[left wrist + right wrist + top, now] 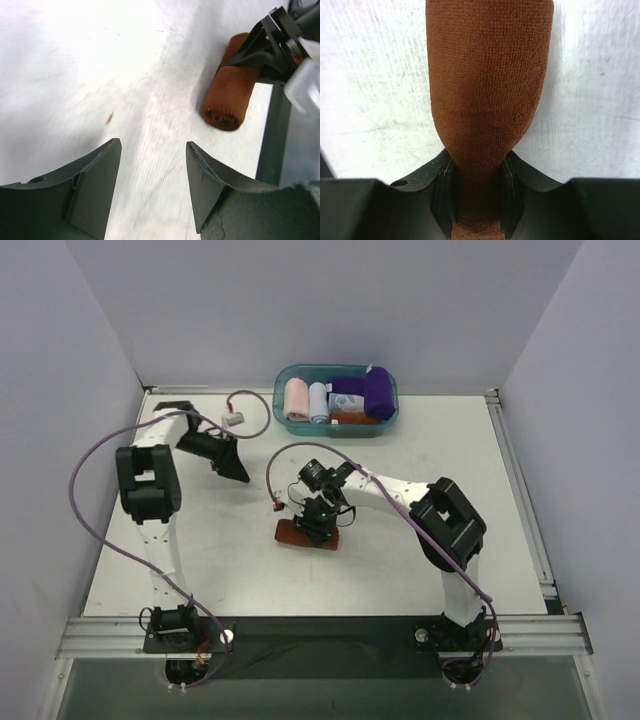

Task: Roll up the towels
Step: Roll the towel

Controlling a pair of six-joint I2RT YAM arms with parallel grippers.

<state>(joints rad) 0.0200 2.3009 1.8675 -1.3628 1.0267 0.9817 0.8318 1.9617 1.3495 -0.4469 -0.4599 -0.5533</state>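
The rust-brown towel [298,534] lies rolled up on the white table near the middle. My right gripper [322,521] is shut on one end of the roll; in the right wrist view the towel [487,85] is pinched between the fingers [442,195]. The towel also shows in the left wrist view [229,95] at the upper right. My left gripper [228,462] is open and empty above the table, left of the roll; it also shows in the left wrist view [153,150]. The deep purple towel [378,393] stands rolled in the teal basket.
A teal basket [283,400] at the back holds rolled pink, pale blue and patterned cloths and another orange-brown piece. A small white connector [233,419] sits on my left arm's wrist. Grey walls surround the table; a metal rail runs along the near edge.
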